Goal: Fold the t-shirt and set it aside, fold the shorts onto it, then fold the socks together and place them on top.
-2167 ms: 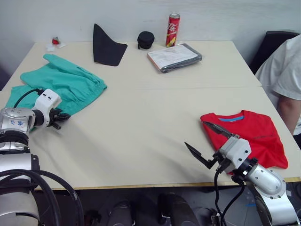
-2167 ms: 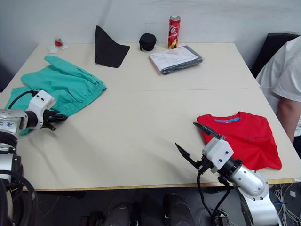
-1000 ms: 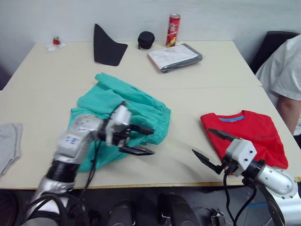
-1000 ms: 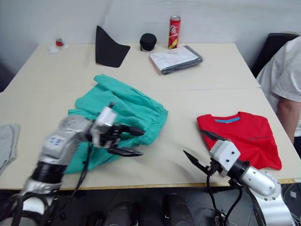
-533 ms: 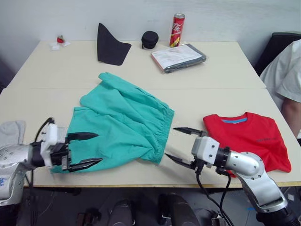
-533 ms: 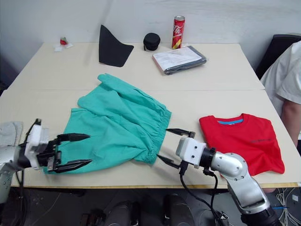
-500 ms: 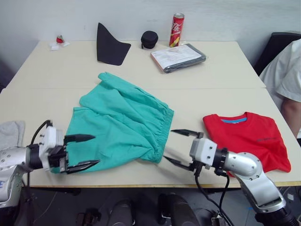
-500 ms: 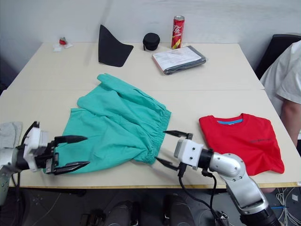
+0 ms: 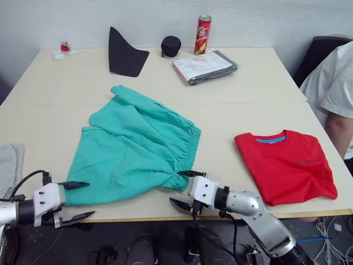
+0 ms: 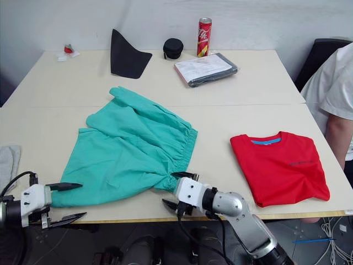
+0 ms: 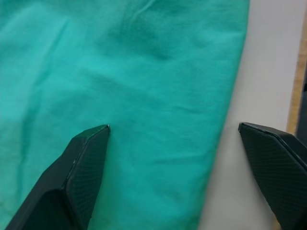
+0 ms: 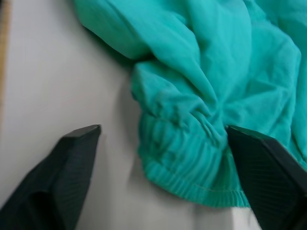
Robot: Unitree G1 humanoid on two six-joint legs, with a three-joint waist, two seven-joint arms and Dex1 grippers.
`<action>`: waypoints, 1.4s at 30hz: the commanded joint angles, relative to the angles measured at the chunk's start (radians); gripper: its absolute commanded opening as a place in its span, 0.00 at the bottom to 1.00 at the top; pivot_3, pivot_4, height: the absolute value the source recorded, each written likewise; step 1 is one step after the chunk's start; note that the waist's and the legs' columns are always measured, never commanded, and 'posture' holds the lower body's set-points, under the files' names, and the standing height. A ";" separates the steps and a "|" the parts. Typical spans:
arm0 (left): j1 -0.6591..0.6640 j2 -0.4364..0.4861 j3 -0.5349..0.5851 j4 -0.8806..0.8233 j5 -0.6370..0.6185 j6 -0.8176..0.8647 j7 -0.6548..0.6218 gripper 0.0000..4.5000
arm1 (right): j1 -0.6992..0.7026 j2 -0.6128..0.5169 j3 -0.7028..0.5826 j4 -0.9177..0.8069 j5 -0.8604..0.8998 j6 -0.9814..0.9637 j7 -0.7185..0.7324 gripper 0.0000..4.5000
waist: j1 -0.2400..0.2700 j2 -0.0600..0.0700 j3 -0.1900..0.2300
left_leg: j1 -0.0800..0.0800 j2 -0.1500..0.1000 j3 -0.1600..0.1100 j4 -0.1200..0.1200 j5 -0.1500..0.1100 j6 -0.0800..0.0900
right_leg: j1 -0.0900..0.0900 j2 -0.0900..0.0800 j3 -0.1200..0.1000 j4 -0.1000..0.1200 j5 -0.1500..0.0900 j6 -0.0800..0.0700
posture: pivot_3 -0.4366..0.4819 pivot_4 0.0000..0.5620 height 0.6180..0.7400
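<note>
Teal-green shorts [image 9: 138, 146] spread flat near the table's [image 9: 248, 94] front edge; left gripper [image 9: 73, 202] and right gripper [image 9: 183, 189] both open at their near corners, apparently ready to grasp for folding.

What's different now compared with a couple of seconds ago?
The shorts were dragged from the table's far left to its middle. The left gripper let go; both it and the right gripper now sit open at the shorts' near corners. The t-shirt stayed put.

Likely office: meeting table [image 9: 165, 83], document folder [image 9: 204, 67], chair [image 9: 319, 52]
</note>
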 commanded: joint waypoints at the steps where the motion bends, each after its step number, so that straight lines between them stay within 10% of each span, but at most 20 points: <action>1: -0.039 0.004 -0.037 0.105 0.075 -0.033 0.086 0.96 | -0.011 -0.011 -0.024 -0.005 -0.010 0.001 -0.006 0.57 | 0.001 0.003 -0.002 | 0.000 0.000 0.000 0.000 0.000 0.000 | 0.000 0.000 0.000 0.000 0.000 0.000 | 0.48 0.27 1.00; 8: -0.063 0.034 -0.105 0.153 0.082 0.007 0.097 0.52 | -0.028 -0.093 -0.083 0.009 0.009 -0.040 0.041 0.02 | 0.000 0.013 -0.007 | 0.001 0.000 -0.001 0.000 0.001 0.001 | 0.001 0.000 -0.001 0.001 0.000 0.000 | 0.48 0.27 1.00; 15: -0.043 0.047 -0.092 0.085 -0.001 0.062 0.081 0.03 | -0.030 -0.242 -0.208 0.101 0.071 -0.236 0.140 0.00 | -0.002 0.015 -0.008 | 0.002 0.000 -0.001 0.000 0.001 0.001 | 0.001 0.001 -0.001 0.001 0.000 0.000 | 0.48 0.27 1.00; 31: 0.417 0.088 0.019 -0.544 -0.347 0.457 -0.071 0.01 | 0.193 -0.409 -0.318 0.126 0.218 -0.498 0.323 0.00 | 0.000 0.008 -0.005 | -0.001 0.000 0.000 -0.001 -0.003 0.001 | 0.001 0.002 -0.001 -0.003 -0.002 0.002 | 0.48 0.27 1.00; 36: 0.139 0.149 -0.003 -0.489 -0.484 0.701 0.017 0.01 | 0.118 -0.455 -0.363 0.106 0.472 -0.351 0.480 0.00 | 0.012 0.006 -0.002 | 0.000 0.000 -0.002 -0.001 0.000 0.002 | 0.002 0.002 0.000 -0.004 -0.001 0.003 | 0.48 0.27 1.00; 42: -0.663 0.083 -0.199 0.033 -0.268 0.638 0.152 0.01 | -0.450 -0.405 -0.375 0.457 0.453 -0.265 0.517 0.00 | 0.021 0.006 0.004 | -0.002 0.000 -0.002 0.000 0.008 0.001 | 0.001 0.006 0.001 -0.006 0.006 -0.002 | 0.48 0.27 1.00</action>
